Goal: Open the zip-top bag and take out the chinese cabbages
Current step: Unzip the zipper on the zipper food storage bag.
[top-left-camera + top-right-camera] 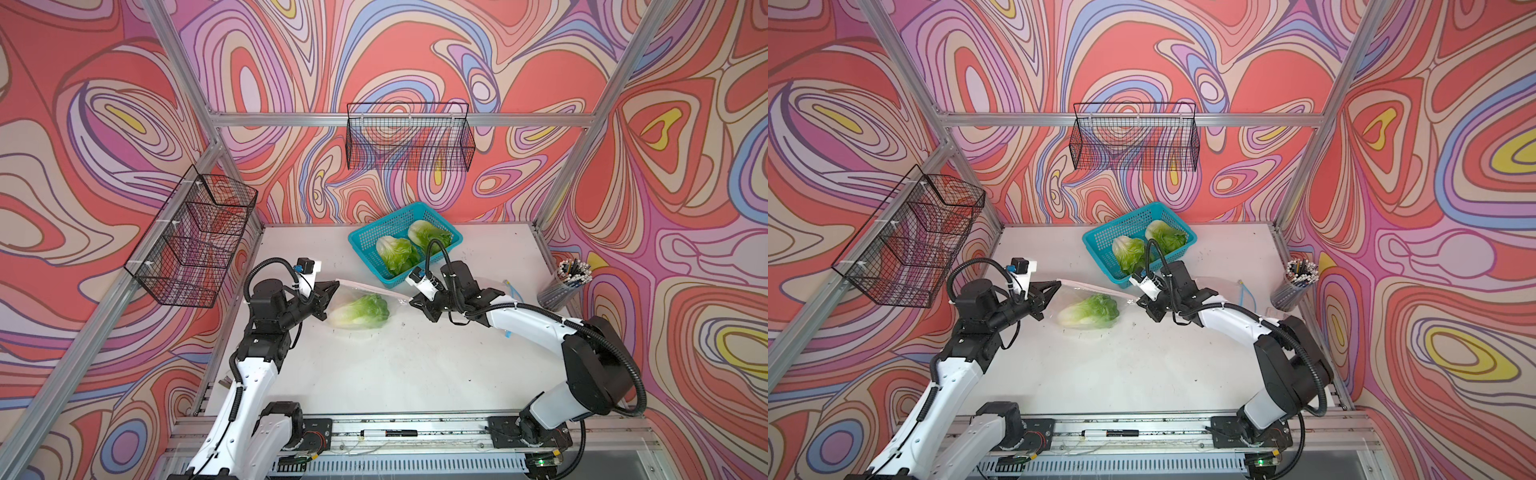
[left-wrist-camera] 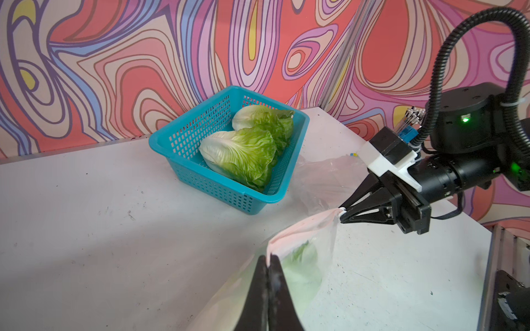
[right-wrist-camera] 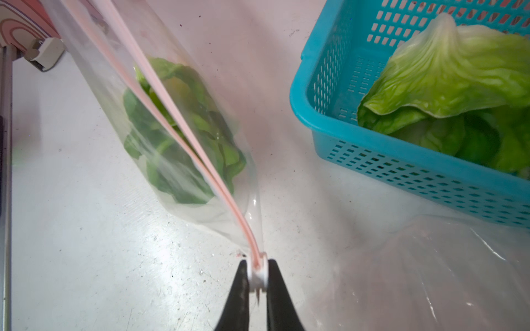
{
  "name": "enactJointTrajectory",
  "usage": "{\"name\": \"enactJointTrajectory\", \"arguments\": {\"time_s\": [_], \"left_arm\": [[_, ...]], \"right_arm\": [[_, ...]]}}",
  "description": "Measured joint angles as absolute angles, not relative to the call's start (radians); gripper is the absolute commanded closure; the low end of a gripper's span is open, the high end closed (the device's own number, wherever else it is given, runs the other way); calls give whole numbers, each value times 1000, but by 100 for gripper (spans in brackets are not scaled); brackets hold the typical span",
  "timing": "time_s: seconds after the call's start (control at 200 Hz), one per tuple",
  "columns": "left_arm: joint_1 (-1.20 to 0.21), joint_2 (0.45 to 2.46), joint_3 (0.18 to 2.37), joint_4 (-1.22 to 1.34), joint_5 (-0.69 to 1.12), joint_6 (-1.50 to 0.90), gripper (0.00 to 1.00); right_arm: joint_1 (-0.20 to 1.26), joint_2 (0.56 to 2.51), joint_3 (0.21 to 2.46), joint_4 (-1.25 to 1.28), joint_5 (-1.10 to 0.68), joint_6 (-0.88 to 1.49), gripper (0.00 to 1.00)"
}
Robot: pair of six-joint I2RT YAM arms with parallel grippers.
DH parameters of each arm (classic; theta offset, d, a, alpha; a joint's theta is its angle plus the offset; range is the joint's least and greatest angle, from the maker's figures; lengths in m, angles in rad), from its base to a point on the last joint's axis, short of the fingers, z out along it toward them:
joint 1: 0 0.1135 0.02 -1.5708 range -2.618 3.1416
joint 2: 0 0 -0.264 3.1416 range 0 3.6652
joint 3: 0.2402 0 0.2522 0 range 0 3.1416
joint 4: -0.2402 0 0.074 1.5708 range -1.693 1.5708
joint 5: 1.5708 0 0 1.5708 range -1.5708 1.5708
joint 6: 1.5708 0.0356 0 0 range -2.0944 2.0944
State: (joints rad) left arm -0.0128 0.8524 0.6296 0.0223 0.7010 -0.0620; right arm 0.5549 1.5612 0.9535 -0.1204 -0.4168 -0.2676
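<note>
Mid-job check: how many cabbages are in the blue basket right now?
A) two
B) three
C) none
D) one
A: the basket holds a front cabbage and a back cabbage; the third cabbage is inside the bag.
</note>
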Motion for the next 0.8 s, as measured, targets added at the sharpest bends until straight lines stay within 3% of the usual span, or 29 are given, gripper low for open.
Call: {"name": "enactJointTrajectory", "arguments": {"time_s": [0.476,0.796], "left_arm": [[-9,854,598,94,762,-133,100],[-99,869,597,94,730,-127,100]], "right_arm": [[545,1554,927,1,-476,-194,96],[545,1560,927,48,-511,-159,95]]}}
